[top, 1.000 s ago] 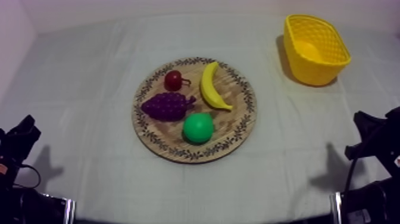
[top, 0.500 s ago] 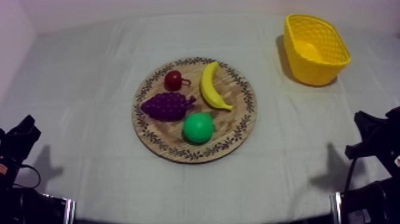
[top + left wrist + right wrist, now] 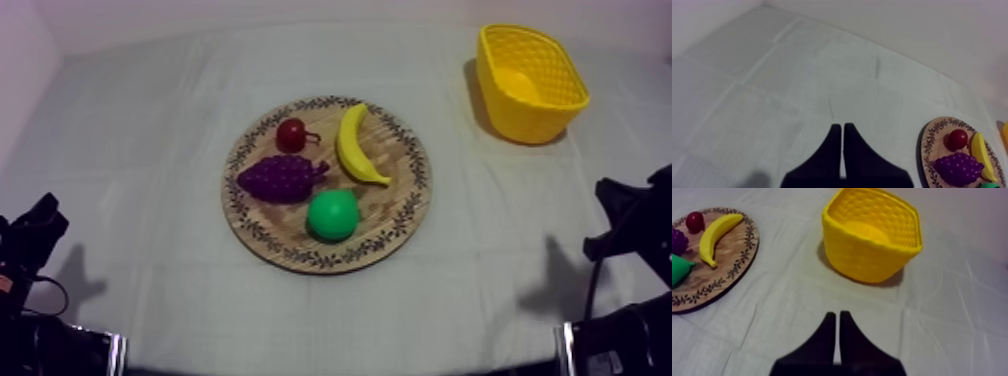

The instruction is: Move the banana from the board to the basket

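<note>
The yellow banana (image 3: pixel 355 143) lies on the right half of the round wooden board (image 3: pixel 395 225), near mid-table. The yellow basket (image 3: pixel 530 70) stands at the far right with nothing in it. My left gripper (image 3: pixel 38 222) hangs above the table at the left edge, far from the board. My right gripper (image 3: pixel 622 212) hangs above the table at the right edge, short of the basket. In the left wrist view my gripper (image 3: pixel 839 128) is shut on nothing over bare cloth, with the banana (image 3: pixel 983 155) far off. My right gripper (image 3: pixel 837 316) is likewise shut, in front of the basket (image 3: pixel 872 235), the banana (image 3: pixel 717 235) beside it.
Also on the board are a small red fruit (image 3: pixel 292 134), a purple bunch of grapes (image 3: pixel 282 178) and a green pear (image 3: pixel 332 215). The grapes and red fruit lie just left of the banana, the pear in front of it. Bare cloth separates board and basket.
My right arm has shifted very slightly at the right edge. The fruit, board, basket and left arm have not moved.
</note>
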Robot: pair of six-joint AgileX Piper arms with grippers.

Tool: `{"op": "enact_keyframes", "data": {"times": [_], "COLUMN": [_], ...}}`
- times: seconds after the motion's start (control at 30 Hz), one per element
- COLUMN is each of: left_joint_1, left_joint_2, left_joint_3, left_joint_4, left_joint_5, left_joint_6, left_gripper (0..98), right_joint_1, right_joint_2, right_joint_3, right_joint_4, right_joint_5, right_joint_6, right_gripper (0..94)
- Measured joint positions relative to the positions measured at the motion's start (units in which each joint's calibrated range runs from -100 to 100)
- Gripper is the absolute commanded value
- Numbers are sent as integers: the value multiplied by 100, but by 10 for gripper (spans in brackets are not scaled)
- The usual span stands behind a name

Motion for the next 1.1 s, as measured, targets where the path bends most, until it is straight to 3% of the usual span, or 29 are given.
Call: {"op": "enact_keyframes", "data": {"times": [0.27,0.6,1.1], "left_joint_1": [0,0,0], "left_joint_2": [0,0,0], "left_joint_3": [0,0,0], "left_joint_4": [0,0,0], "left_joint_5": [0,0,0], "left_joint_6": [0,0,0], "left_gripper": [1,1,1], "right_joint_1": [-211,-723,-1933], "right_joint_2": [1297,2967,4766], "right_joint_3": [-1368,-3305,-5954], "right_joint_4": [10,492,1203], "right_joint_5": [-63,243,1882], "right_joint_6": [-43,-459,-1279], "right_gripper": [6,6,6]}}
